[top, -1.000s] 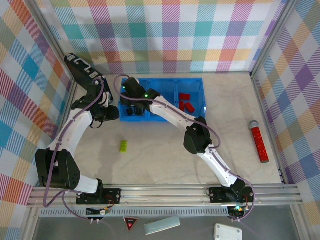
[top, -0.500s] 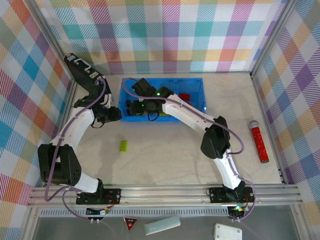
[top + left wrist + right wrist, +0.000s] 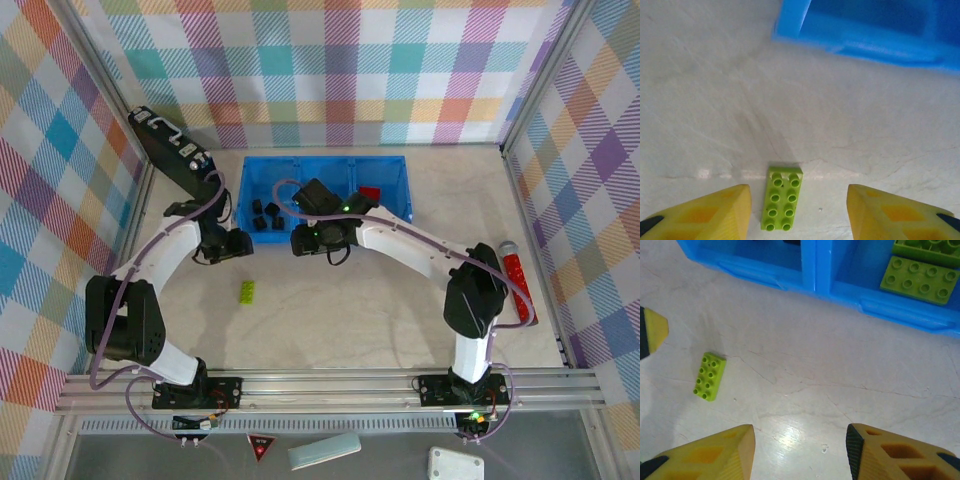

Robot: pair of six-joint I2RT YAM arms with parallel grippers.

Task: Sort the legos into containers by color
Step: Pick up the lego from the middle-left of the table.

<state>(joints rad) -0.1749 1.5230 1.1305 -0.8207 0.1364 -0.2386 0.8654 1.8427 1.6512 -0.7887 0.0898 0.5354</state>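
One lime-green lego (image 3: 246, 291) lies alone on the table in front of the blue tray (image 3: 395, 165). In the left wrist view this lego (image 3: 781, 198) sits low between the yellow fingers, closer to the left one, and my left gripper (image 3: 799, 215) is open above it. My left gripper (image 3: 235, 243) hovers just off the tray's near-left corner. My right gripper (image 3: 305, 240) is open and empty over bare table, with the lego (image 3: 709, 376) to its left. Black legos (image 3: 265, 215) fill the left container, green legos (image 3: 920, 280) the middle one, red legos (image 3: 368, 192) the right one.
A red cylinder with a grey tip (image 3: 518, 285) lies near the right wall. A black flat case (image 3: 165, 140) leans at the back left corner. The tray's near wall (image 3: 815, 287) stands just beyond my right gripper. Plaid walls enclose the table.
My right gripper has pulled back out of the tray's left container to the table in front of it. My left gripper has moved toward the green lego and its jaws have spread wider.
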